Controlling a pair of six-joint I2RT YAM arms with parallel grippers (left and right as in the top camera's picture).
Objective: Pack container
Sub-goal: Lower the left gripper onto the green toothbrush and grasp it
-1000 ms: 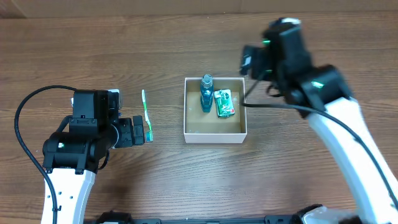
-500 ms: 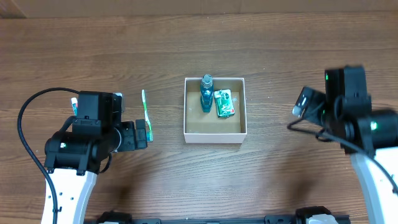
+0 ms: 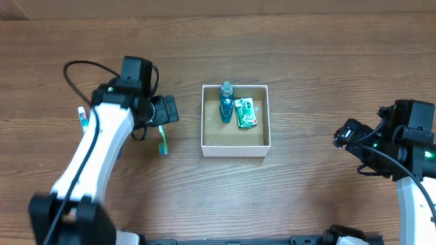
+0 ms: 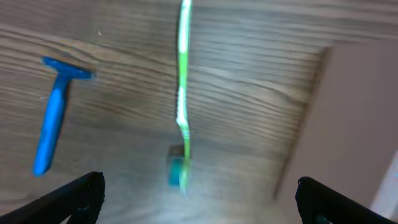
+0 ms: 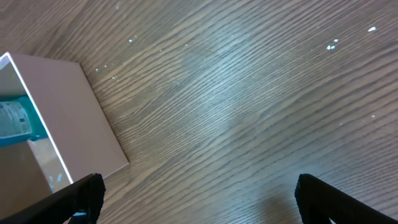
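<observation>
The container is a small white-walled box with a brown floor at the table's middle. In it stand a blue bottle and a green packet. A green toothbrush lies on the table left of the box. It also shows in the left wrist view, blurred, with the box wall at the right. My left gripper is open and empty over the toothbrush's far end. My right gripper is open and empty, well right of the box.
A blue razor lies on the table left of the toothbrush. A small white, red and green item shows beside my left arm. The table is brown wood.
My left arm has swung forward and right, over the toothbrush's far end. My right arm has drawn back from above the box to the right front of the table.
</observation>
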